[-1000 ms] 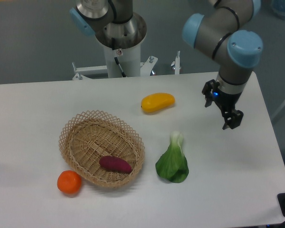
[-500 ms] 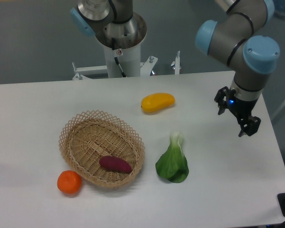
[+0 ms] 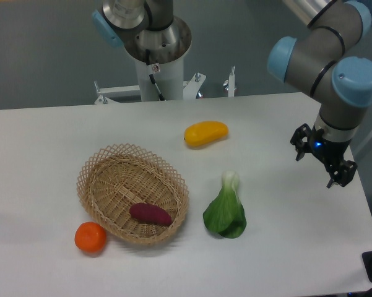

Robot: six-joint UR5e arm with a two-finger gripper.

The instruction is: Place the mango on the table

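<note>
Now the smooth yellow-orange mango (image 3: 205, 133) lies on table (image 3: 49, 142); gripper (image 3: 322, 166) seemingly open, empty.

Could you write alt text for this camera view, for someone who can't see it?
A yellow mango lies on a white table, and a robot arm's empty tool hangs near the table's right edge, well clear of the fruit. Closer to the camera, a wicker basket holds a purple sweet potato, with an orange at its left and a leafy green vegetable at its right.

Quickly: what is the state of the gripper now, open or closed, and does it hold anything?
Gripper: open and holding nothing, above the right side of the table; the mango lies apart on the tabletop.
</note>
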